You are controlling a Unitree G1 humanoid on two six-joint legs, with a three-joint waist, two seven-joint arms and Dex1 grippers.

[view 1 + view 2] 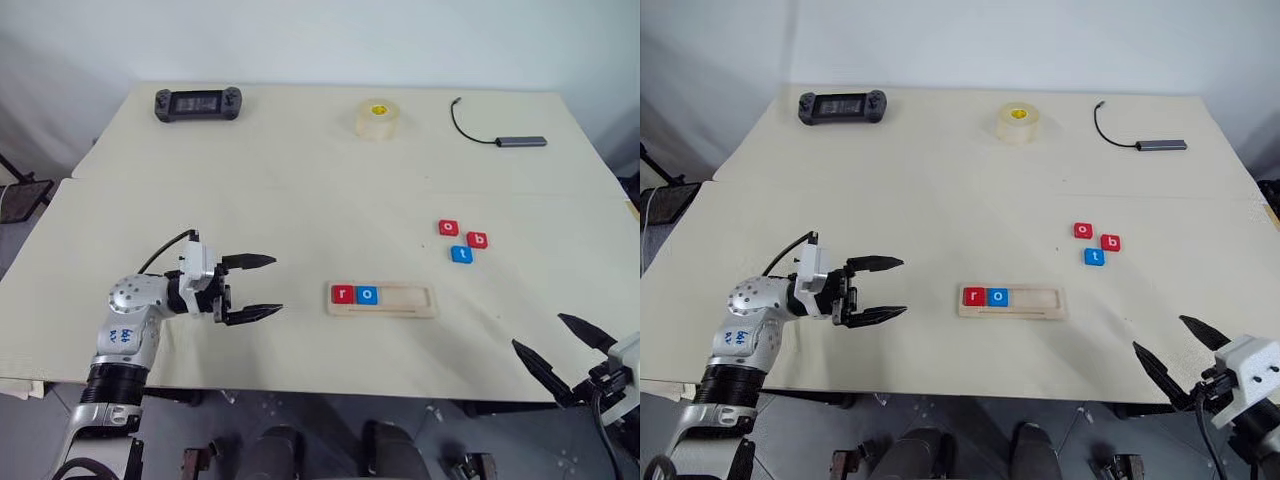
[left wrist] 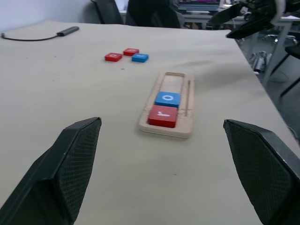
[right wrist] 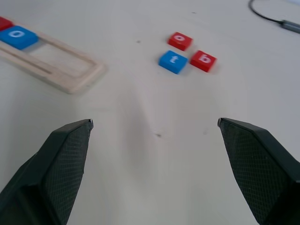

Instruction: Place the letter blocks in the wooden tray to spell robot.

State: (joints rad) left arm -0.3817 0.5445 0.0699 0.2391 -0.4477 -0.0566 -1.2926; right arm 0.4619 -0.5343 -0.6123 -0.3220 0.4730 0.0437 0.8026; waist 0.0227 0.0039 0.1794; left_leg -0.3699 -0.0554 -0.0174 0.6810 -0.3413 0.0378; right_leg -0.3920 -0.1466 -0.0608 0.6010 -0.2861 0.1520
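We see our left arm, silver with a white wrist block, reaching in over the worktop's near left part, its black two-fingered left claw [image 1: 262, 287] level, spread wide and empty. Our right claw [image 1: 560, 348] hangs at the near right corner, fingers parted, empty too.

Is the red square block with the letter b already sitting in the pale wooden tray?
No, the red b block lies on the table beside the blue t block, apart from the pale wooden tray.

1. Bright, even, soft light falls across the pale desk [image 1: 300, 180].
2. Shadows are faint; a soft one lies beside the wooden tray [image 1: 382, 300].
3. In the wrist views, the near fingers [image 2: 70, 173] are in focus.
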